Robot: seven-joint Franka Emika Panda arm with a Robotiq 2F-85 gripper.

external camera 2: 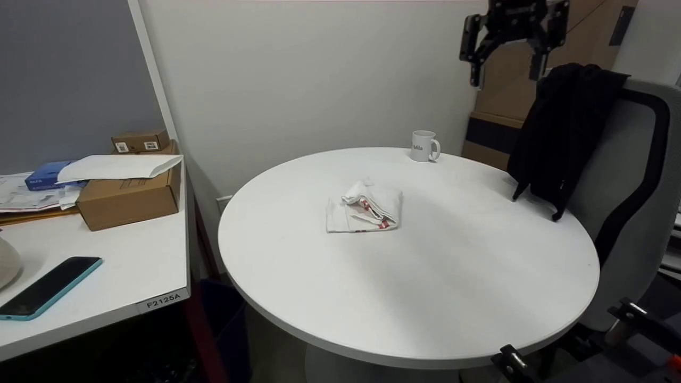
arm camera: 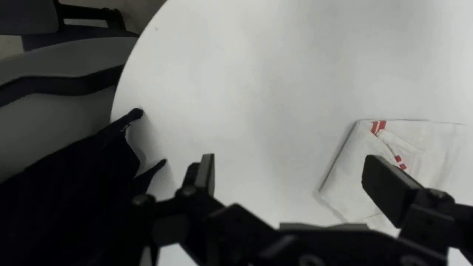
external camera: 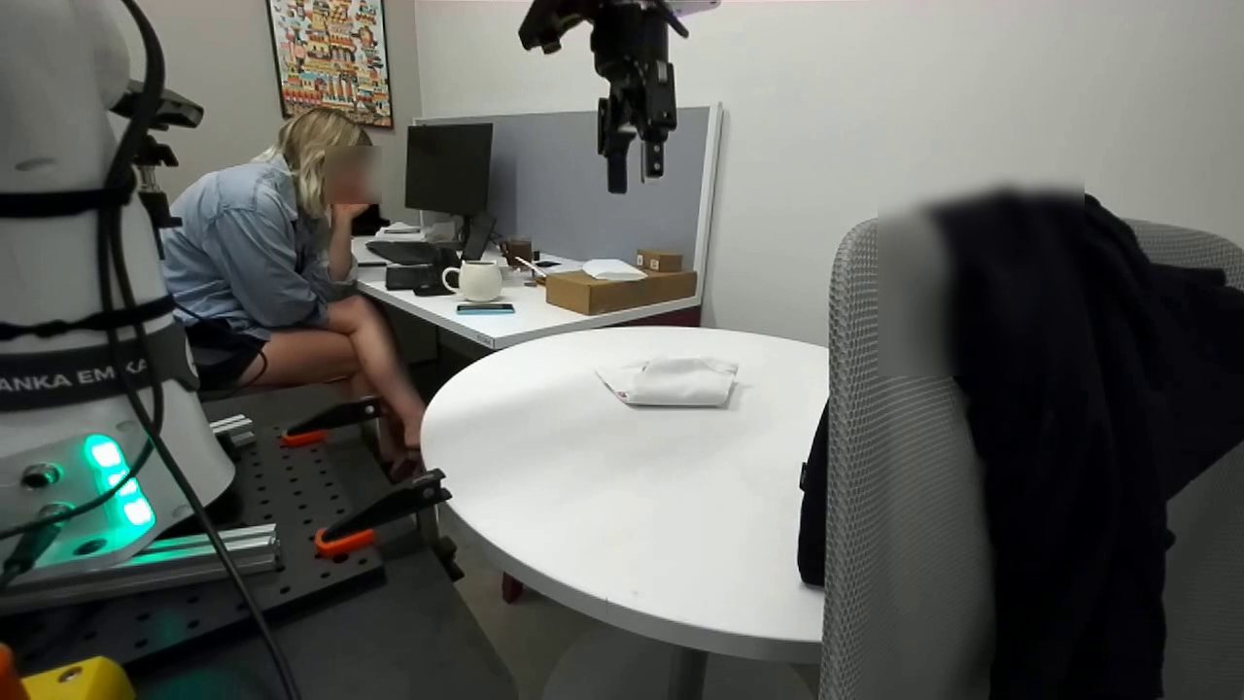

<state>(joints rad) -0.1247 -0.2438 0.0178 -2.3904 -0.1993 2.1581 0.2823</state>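
My gripper (external camera: pixel 635 179) hangs high over the round white table (external camera: pixel 583 496), jaws wide apart with nothing between them. In the wrist view the gripper (arm camera: pixel 290 159) shows both fingers spread, and the right one covers part of a white cloth. That folded cloth (external camera 2: pixel 367 210) has red marks and lies on the table, rumpled on top; it also appears in the wrist view as a cloth (arm camera: pixel 347 188) at lower right. A white mug (external camera 2: pixel 424 146) with a handle stands upright near the table's edge. No contact between gripper and any object is visible.
A grey chair (external camera: pixel 904 506) with a dark jacket (external camera 2: pixel 569 133) draped on it stands against the table; its sleeves reach the tabletop. A desk (external camera 2: pixel 127 250) holds a cardboard box (external camera 2: pixel 133 199) and a phone (external camera 2: pixel 50 287). A person (external camera: pixel 253 233) sits by that desk.
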